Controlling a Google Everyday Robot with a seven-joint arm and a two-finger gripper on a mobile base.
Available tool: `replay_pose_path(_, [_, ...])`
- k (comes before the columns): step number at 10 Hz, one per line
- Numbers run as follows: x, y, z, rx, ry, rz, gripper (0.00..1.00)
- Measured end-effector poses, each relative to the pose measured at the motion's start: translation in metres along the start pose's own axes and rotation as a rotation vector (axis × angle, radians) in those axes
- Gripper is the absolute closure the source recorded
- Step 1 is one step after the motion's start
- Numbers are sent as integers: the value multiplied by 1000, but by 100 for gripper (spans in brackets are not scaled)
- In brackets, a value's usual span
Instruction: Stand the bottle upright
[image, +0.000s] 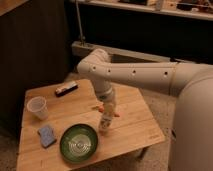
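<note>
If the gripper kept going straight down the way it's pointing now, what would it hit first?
The gripper points straight down over the wooden table, with the bottle at its tip. The bottle's base would likely meet the tabletop first, just right of the green plate, though depth is uncertain.

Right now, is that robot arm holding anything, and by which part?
It appears that the gripper, above the table's middle, holds the bottle by its top, standing it beside the green bowl.
</note>
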Motion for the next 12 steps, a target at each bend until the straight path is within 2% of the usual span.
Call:
replay_pose_path(2, [-1,0,6,7,-9,2,90])
replay_pose_path(3, [-1,1,9,10,-18,1,86])
replay_pose_path(5, [1,1,12,11,-31,-3,72])
replay_pose_path(6, [2,2,13,11,-43,-6,59])
replay_pose_path(9, [4,5,13,6,-58,-10,28])
replay_pose_path(10, [5,7,13,3,-59,-12,21])
replay_pose_path(12, [7,8,10,-4,-53,-11,20])
